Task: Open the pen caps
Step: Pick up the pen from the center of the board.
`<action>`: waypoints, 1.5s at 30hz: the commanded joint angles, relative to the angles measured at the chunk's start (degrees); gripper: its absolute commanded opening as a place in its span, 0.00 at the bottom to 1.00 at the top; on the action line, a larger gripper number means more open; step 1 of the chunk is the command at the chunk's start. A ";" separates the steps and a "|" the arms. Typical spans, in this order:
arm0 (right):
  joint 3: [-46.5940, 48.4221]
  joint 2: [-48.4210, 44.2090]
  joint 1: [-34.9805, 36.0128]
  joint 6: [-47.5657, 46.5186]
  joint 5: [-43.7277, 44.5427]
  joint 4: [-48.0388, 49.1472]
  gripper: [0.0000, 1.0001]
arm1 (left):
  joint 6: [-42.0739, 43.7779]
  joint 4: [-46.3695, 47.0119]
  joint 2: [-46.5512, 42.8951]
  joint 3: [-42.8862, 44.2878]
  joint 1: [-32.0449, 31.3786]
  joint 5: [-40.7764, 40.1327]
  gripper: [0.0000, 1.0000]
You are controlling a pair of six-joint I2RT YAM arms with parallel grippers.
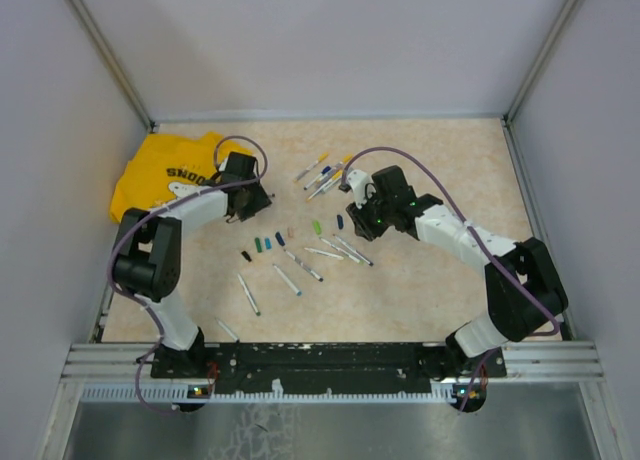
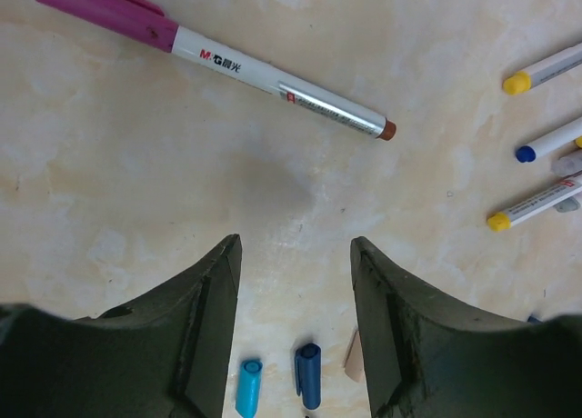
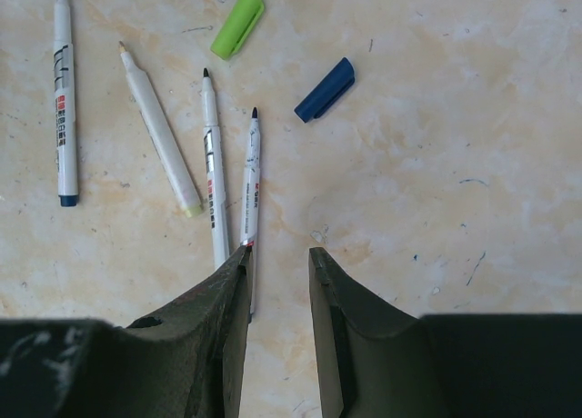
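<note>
My left gripper [image 2: 296,245] hangs open over bare table with nothing between its fingers. Beyond it lies a white pen [image 2: 282,84] with its purple cap [image 2: 105,7] on. A light blue cap [image 2: 247,388], a dark blue cap [image 2: 308,375] and a beige cap [image 2: 353,356] lie loose under the wrist. My right gripper [image 3: 278,254] is open by a narrow gap and holds nothing. Its left finger sits over the end of an uncapped pen [image 3: 249,200]. A loose green cap [image 3: 238,21] and a loose blue cap [image 3: 325,90] lie ahead of it.
A yellow cloth [image 1: 165,175] lies at the back left beside the left gripper [image 1: 245,195]. Several capped pens [image 1: 320,173] lie at the back centre, left of the right gripper [image 1: 360,218]. Uncapped pens [image 1: 300,268] are scattered nearer the front. Walls enclose the table.
</note>
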 commanded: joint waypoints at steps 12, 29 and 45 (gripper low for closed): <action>1.04 -2.79 -0.49 -0.83 -1.18 1.02 0.31 | -5.67 -7.49 5.85 8.35 1.69 0.78 0.62; 1.03 -2.53 -0.48 -0.85 -1.69 1.00 0.31 | -7.32 -14.10 12.92 17.03 3.43 -0.02 0.66; 0.93 -1.91 -0.40 -0.88 -2.71 0.95 0.31 | -7.89 -28.93 23.72 32.16 3.55 -5.40 0.71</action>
